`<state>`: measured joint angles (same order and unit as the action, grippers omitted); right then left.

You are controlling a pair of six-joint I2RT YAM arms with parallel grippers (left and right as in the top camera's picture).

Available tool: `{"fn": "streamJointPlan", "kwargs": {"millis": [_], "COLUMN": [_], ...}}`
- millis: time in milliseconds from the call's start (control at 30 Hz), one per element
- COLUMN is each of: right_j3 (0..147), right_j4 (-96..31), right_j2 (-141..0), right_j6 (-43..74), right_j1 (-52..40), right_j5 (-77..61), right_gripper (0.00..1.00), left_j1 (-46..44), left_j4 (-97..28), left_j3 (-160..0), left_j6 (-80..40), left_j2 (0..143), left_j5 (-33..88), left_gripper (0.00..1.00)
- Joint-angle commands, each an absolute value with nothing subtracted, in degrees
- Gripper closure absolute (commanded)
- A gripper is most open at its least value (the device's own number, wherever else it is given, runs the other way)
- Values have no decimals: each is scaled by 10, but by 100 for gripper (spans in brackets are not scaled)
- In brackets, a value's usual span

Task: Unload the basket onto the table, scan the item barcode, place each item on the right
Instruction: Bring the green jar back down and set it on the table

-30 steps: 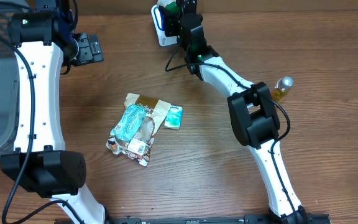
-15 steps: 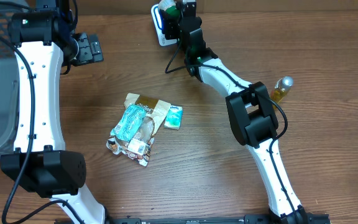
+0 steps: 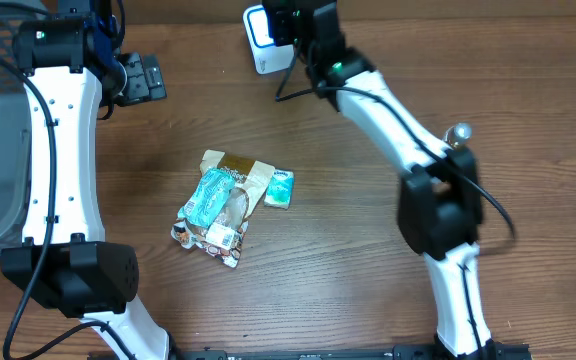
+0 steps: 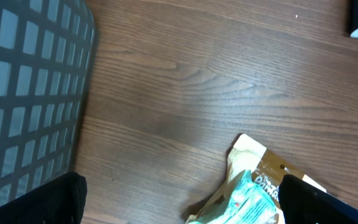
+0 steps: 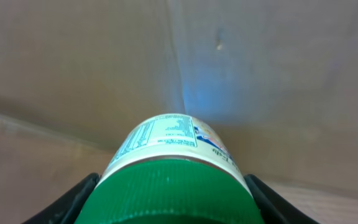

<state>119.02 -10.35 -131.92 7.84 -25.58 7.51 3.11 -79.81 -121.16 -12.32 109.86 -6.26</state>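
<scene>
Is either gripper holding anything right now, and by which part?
The right gripper holds a jar by its green lid; the left gripper is open and empty.

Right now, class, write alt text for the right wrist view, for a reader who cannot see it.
A container with a green ribbed lid and a white printed label fills the lower centre, gripped between two dark fingers at the bottom corners. Behind it is a plain brownish surface with a faint blue glow.

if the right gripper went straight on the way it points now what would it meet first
The right gripper holds a green-lidded jar out front, so the jar leads. Straight ahead is only the brown panel with a blue glow; how far off is unclear.
</scene>
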Motion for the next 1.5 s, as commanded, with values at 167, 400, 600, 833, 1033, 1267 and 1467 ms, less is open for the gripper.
{"fn": "streamJointPlan", "kwargs": {"millis": [167, 400, 600, 833, 1033, 1267, 1467], "right_j3": [1202, 1125, 1030, 966, 964, 1012, 1095], "right_j4": [-602, -765, -730, -708, -707, -705, -715], "right_j2": [-1176, -1200, -1200, -1200, -1200, -1199, -1198], "right_j6": [106, 143, 153, 170, 170, 180, 180], "right_j1": [-250, -250, -250, -250, -250, -250, -263], "right_j5": [79, 76, 75, 76, 82, 109, 38], "right_gripper": [92, 85, 84, 45, 0, 0, 0], "left_j1": [33, 33, 33, 33, 33, 33, 33], "left_j4": [-797, -797, -797, -797, -797, -797, -797], "left_j3": [-1219, -1219, -1219, -1219, -1219, -1219, -1219], "left_j6": [-129, -129, -129, -129, -129, -129, -129], "left_j2": [1090, 1090, 1090, 1090, 1090, 1090, 1090], "left_j5": [-64, -64, -64, -64, -64, -64, -64], "left_gripper": [0, 0, 0, 0, 0, 0, 0]}}
